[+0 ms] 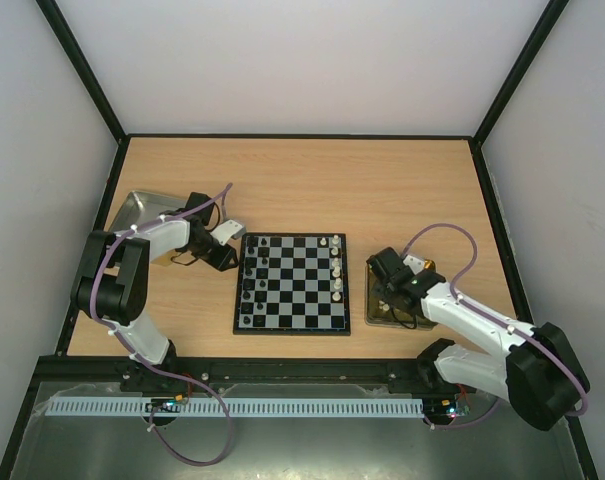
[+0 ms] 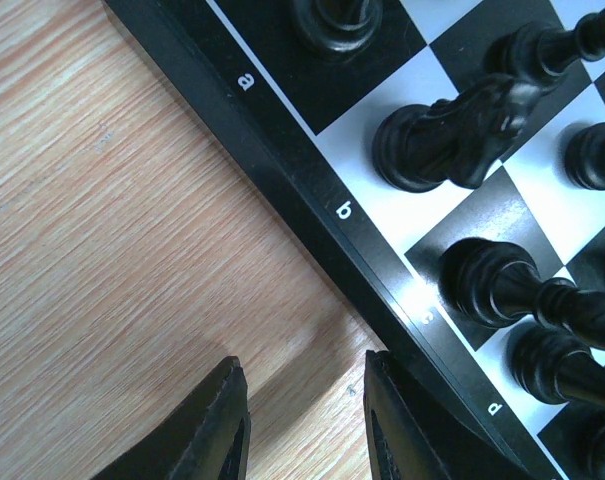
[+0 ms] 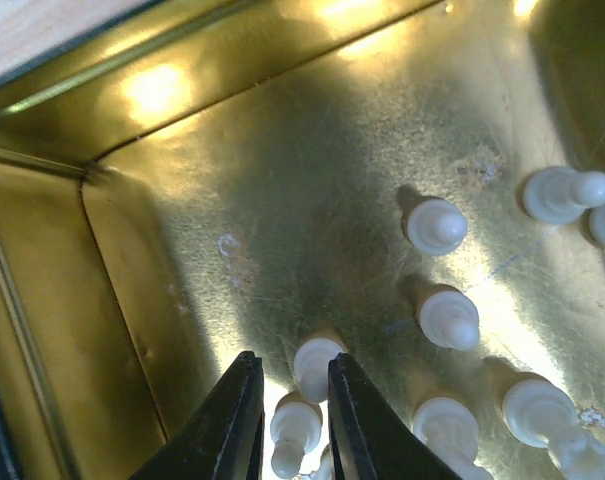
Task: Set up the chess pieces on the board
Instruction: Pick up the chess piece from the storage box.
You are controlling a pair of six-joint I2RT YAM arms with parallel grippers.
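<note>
Fingers (image 3: 354,415) of the right gripper (image 3: 295,362) stood narrowly apart around a white piece (image 3: 317,368), seemingly to lift it; whether they already pinched it I could not tell. It lay among other white pieces (image 3: 437,225) in the gold tray (image 3: 132,250), just beside the right edge of the board (image 1: 287,300), likely to keep the reach short. Black pieces (image 1: 249,270) lined the board's left edge. There the left gripper (image 2: 302,362) hovered over the table (image 1: 312,180), fingers apart and empty, probably waiting.

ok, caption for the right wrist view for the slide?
Right gripper straddling one white chess piece in the gold tray, more white pieces scattered beside it.
</note>
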